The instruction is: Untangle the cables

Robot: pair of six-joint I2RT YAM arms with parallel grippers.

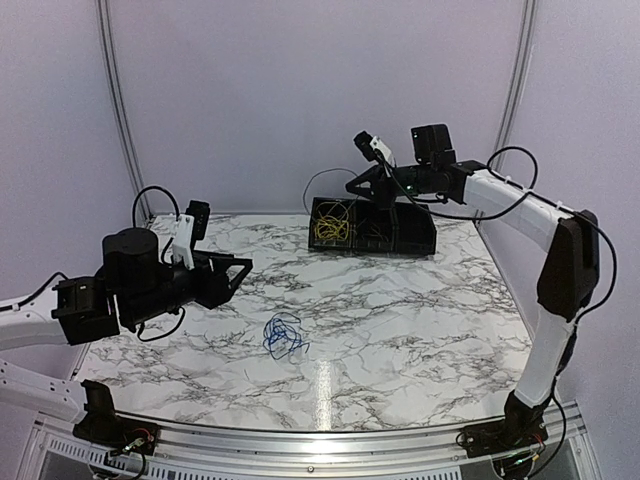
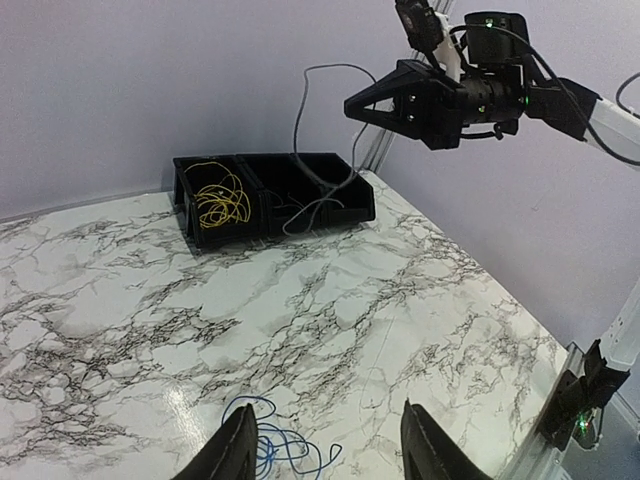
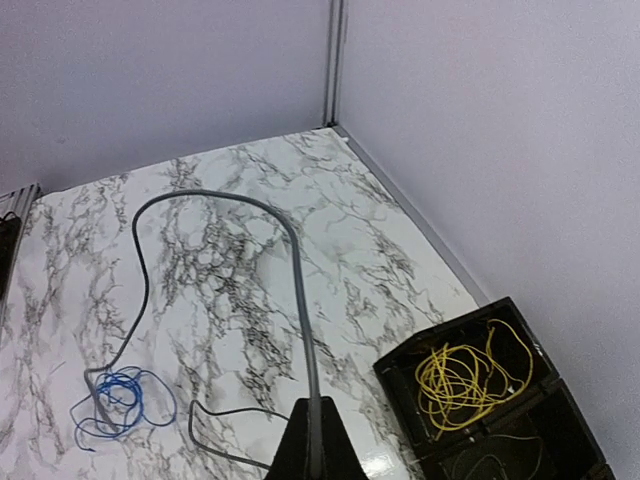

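- Here, plain pale walls (image 1: 300, 100) enclose a white tabletop (image 1: 400, 330) veined in grey marble, glossy under the lights.
- Two robot arms rise from the near edge: the left arm (image 1: 130, 270) high over the table, the right arm (image 1: 520, 215) reaching to the far side.
- One black divided tray (image 1: 415, 240) sits against the back wall.
- Three cables: the yellow cable (image 1: 332, 230) coiled in the tray's left compartment; the blue cable (image 1: 283, 335) loose at mid-table; the grey cable (image 3: 220, 197) arcing up from the tray.
- The right gripper (image 2: 355, 103), raised above the tray, is pinched tight on the grey cable.
- The left gripper (image 2: 330, 415) hangs partly spread, holding nothing, near the blue cable.
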